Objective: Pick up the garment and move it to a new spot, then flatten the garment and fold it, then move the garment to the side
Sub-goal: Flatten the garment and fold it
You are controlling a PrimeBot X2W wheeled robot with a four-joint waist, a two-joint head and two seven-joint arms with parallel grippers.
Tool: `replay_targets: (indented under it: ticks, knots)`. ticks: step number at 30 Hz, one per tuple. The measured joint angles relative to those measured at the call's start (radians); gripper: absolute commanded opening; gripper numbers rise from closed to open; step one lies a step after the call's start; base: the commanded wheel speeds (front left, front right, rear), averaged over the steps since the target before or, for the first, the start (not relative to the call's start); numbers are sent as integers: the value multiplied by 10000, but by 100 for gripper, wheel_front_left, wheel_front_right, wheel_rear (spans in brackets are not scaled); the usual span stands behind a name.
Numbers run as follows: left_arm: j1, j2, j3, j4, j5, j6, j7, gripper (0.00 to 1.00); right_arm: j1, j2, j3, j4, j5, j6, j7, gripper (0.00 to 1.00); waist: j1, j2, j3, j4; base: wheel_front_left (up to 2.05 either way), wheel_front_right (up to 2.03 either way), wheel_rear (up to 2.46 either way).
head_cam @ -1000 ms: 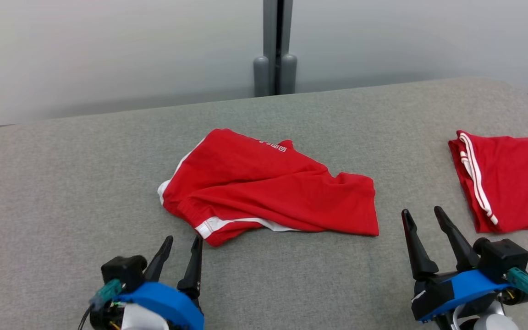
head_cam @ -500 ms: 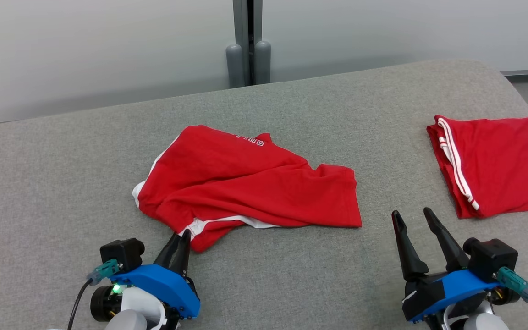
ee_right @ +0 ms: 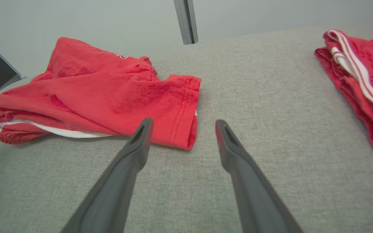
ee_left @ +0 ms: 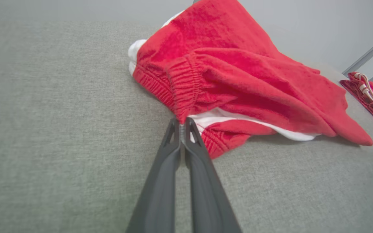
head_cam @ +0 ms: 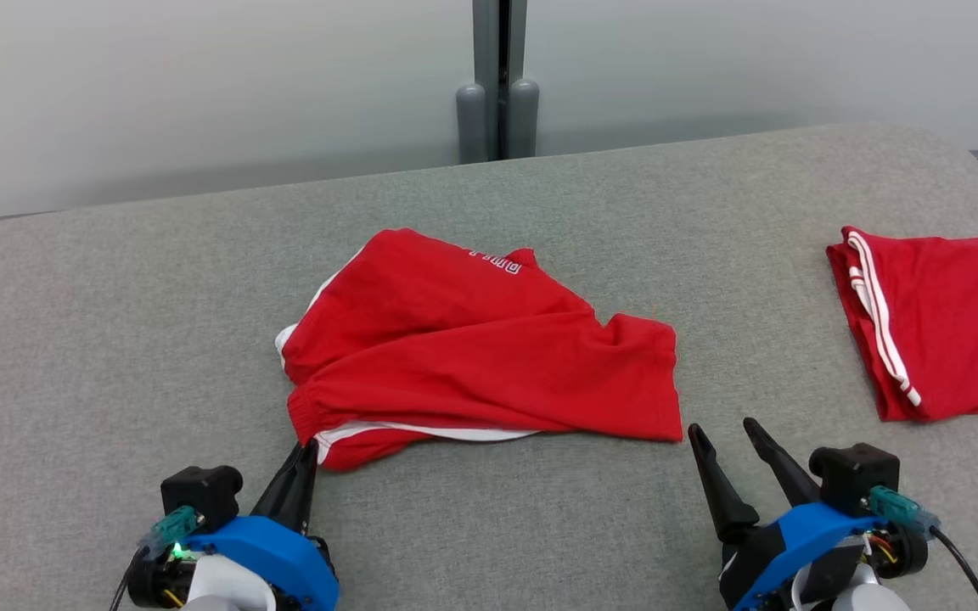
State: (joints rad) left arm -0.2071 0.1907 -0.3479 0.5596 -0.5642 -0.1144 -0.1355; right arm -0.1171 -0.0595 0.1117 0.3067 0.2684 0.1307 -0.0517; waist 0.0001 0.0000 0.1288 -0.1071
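Grey woven surface [head_cam: 115, 356] under both arms, flat, running from the near edge to a rounded far edge.

Nearest to me, at the near edge toward the left: my left gripper [head_cam: 306, 452]. Its fingers are pressed tight together, and the tips pinch the elastic waistband [ee_left: 186, 81] of the garment [head_cam: 489, 348], where the red cloth draws to a point. The grip is at the garment's near-left corner, with white trim just beside the tips.

At the near edge toward the right: my right gripper [head_cam: 723, 429]. Its fingers are spread wide and hold nothing, with the tips just short of the garment's near-right corner. I cannot tell whether they touch the surface.

Garment: red shorts with white trim, crumpled and partly doubled over, lying around the middle of the surface. The waistband end is to the left and the hemmed leg end to the right. Small white lettering shows on its far side.

Further right, at the right edge of the surface and well apart from the first: second red garment [head_cam: 947, 331], folded flat, white stripes along its left side.

Beyond the far edge: grey post [head_cam: 497, 76] against a pale wall [head_cam: 200, 85].
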Motion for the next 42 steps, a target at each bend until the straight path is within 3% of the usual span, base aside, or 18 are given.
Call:
replay_targets:
  ticks: [7, 11, 25, 26, 29, 36, 42]
  knots:
    - [360, 353, -113, -341, 370, 445, -115, 0, -530, 42, -88, 830, -491, 0, 385, 100, 0, 0, 14, 294, 0, 0, 0]
    - [381, 332, -174, -483, 362, 466, -111, 0, -712, 86, 485, 1296, -523, 0, 706, 100, 0, 0, 3, 429, 0, 0, 0]
    - [414, 230, -414, -763, 288, 462, -73, 0, -1918, 98, 1062, 3344, -201, 0, 1114, 100, -1, 0, -5, 540, 0, 0, 0]
    - [412, 228, -437, -777, 288, 462, -71, 0, -2028, 102, 1114, 3501, -44, 0, 1112, 90, -1, 0, 9, 556, 0, 0, 0]
    - [394, 228, -479, -796, 276, 445, -73, 0, -2339, 100, 1244, 3835, 318, 0, 880, 0, -1, 0, 51, 621, 0, 0, 0]
    - [350, 242, -449, -1212, 261, 431, -495, 0, -2707, 105, 863, 3710, 1064, 0, -44, 0, -1, 0, -56, 715, 0, 0, 0]
    - [194, 685, -353, -3012, 322, 297, -669, 0, -2661, -341, 414, 1239, 1674, -2, -165, 0, -1, 0, -324, 637, 0, 0, 0]
